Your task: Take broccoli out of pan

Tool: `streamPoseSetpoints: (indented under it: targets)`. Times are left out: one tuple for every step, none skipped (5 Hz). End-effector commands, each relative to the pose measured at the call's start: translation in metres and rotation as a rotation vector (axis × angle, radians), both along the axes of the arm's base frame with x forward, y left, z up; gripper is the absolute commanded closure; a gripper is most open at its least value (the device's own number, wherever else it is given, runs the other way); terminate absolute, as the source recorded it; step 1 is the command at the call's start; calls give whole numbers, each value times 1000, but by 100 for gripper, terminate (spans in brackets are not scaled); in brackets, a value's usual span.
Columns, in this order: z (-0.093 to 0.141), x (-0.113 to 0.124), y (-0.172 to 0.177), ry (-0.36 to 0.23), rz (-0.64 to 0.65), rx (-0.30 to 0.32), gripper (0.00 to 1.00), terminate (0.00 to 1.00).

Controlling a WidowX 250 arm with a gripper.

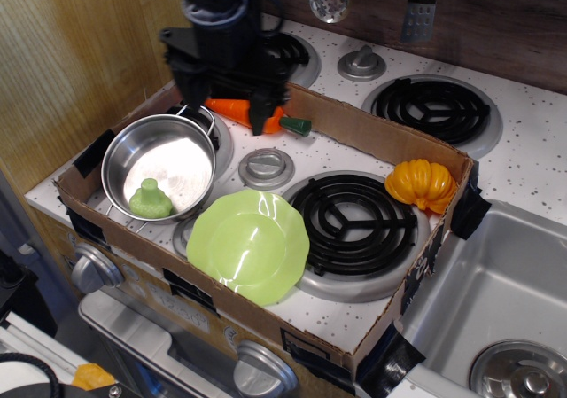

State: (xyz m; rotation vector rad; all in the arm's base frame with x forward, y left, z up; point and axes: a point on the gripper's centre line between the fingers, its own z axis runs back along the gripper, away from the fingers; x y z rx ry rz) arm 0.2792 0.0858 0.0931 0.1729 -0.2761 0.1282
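The pale-green broccoli (pixel 151 199) sits stem up inside the shiny steel pan (pixel 121 146), near its front rim, at the left of the cardboard tray. My black gripper (pixel 226 107) hangs open and empty above the pan's far right rim and the carrot, behind and to the right of the broccoli. Its two fingers point down, wide apart, and touch nothing.
A cardboard tray wall (pixel 372 136) rings the stove top. An orange carrot (pixel 244 111) lies behind the pan, partly hidden by my gripper. A lime-green plate (pixel 248 245) lies in front, a black burner (pixel 354 221) to its right, an orange pumpkin (pixel 421 183) at the far right. A sink (pixel 496 309) is to the right.
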Motion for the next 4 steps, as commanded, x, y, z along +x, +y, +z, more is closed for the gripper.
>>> streamPoseSetpoints:
  targets:
    - [11, -22, 28, -45, -34, 38, 0, 0]
    - [5, -35, 35, -53, -38, 55, 0, 0]
    - [-6, -48, 39, -49, -39, 66, 0, 0]
    - [-13, -47, 44, -43, -44, 59, 0, 0]
